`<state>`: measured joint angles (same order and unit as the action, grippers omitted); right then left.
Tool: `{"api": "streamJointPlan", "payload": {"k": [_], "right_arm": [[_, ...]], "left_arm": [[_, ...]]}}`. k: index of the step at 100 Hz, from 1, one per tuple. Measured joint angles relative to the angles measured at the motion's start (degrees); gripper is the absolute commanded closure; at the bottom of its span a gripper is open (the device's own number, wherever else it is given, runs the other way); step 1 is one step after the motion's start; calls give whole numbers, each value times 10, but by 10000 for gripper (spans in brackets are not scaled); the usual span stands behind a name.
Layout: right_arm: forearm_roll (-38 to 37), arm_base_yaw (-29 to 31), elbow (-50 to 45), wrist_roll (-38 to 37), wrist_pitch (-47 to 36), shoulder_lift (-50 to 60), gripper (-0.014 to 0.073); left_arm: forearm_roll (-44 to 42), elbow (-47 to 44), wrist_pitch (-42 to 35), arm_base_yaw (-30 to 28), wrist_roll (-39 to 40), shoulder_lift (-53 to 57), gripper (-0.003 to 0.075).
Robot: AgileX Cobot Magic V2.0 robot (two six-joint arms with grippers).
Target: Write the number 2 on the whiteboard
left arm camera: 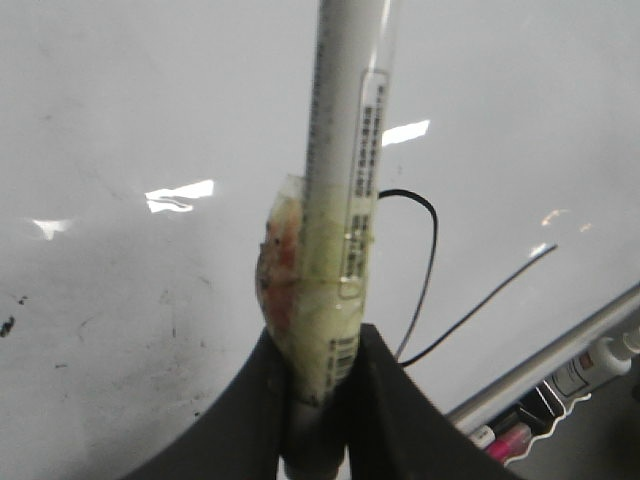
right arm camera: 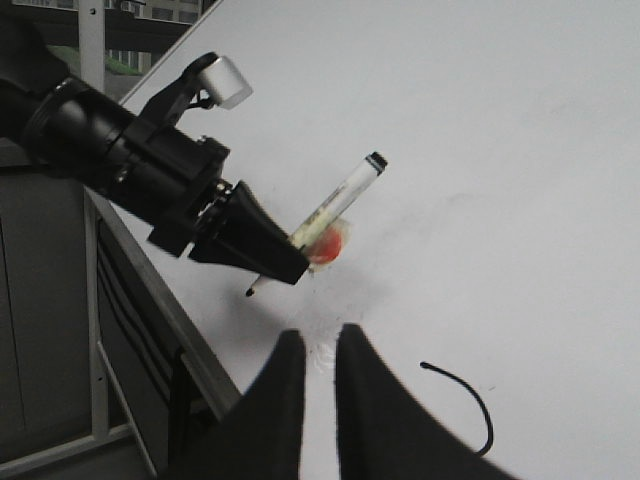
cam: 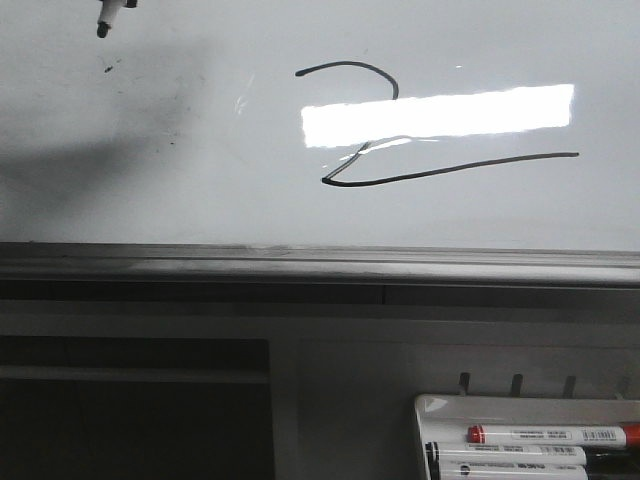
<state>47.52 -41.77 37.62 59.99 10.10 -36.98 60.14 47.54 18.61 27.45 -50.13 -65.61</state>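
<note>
The whiteboard [cam: 150, 190] bears the number 2 [cam: 350, 181], a thin black line with a curved top and a long tail; glare covers its middle. My left gripper [left arm camera: 322, 345] is shut on a white marker [left arm camera: 345, 150] wrapped in tape. The marker's black tip [cam: 103, 30] shows at the board's upper left, well left of the 2. In the right wrist view my left gripper [right arm camera: 285, 262] holds the marker [right arm camera: 335, 205] near the board's edge. My right gripper [right arm camera: 320, 340] is empty, jaws a narrow gap apart, over the board near the 2's curve [right arm camera: 470, 400].
The board's grey metal edge strip [cam: 320, 265] runs across the front. A small white tray [cam: 440, 410] at the lower right holds several markers, one with a red cap [cam: 545, 435]. Small dark specks [cam: 107, 69] lie near the marker tip.
</note>
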Motion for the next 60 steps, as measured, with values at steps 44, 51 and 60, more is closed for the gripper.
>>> {"api": "streamJointPlan", "payload": {"k": [44,51,60], "right_arm": [[14,0,-33,-1,-38,3,669],[20,0,-33,-1,-39,3,669],[23,0,-33,-1,-40,2,669]], "left_arm": [[89,-1,-74,0,-42,-61,741],[98,-1,-88,0,-42,-61,741],[106,-1,-97,0,-42,-66,741]]}}
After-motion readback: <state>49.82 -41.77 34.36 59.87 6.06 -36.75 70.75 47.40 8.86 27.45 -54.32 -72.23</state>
